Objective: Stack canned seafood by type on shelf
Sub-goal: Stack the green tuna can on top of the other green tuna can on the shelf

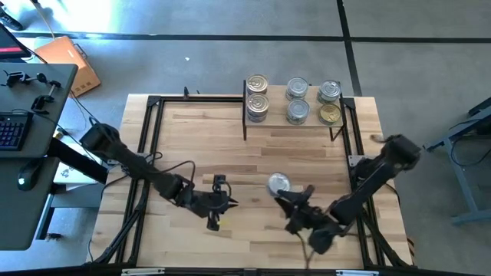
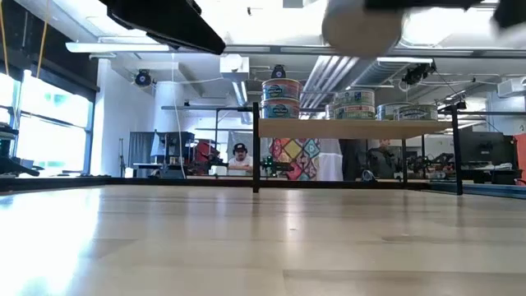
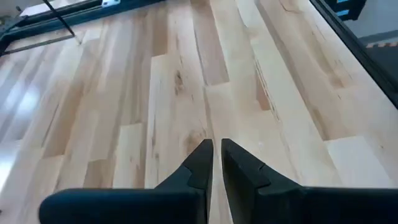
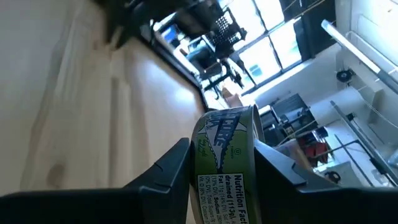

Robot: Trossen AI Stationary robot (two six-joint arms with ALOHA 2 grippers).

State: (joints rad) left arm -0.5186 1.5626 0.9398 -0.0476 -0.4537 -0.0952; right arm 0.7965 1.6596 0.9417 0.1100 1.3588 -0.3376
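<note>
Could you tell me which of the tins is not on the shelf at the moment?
The tin held in the right gripper, over the table's near side. The other tins sit on the shelf.

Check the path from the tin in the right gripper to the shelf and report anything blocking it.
Nothing visible blocks it. The right gripper holds the tin above bare tabletop, and only open wood lies between it and the shelf. The left gripper sits off to the side.
</note>
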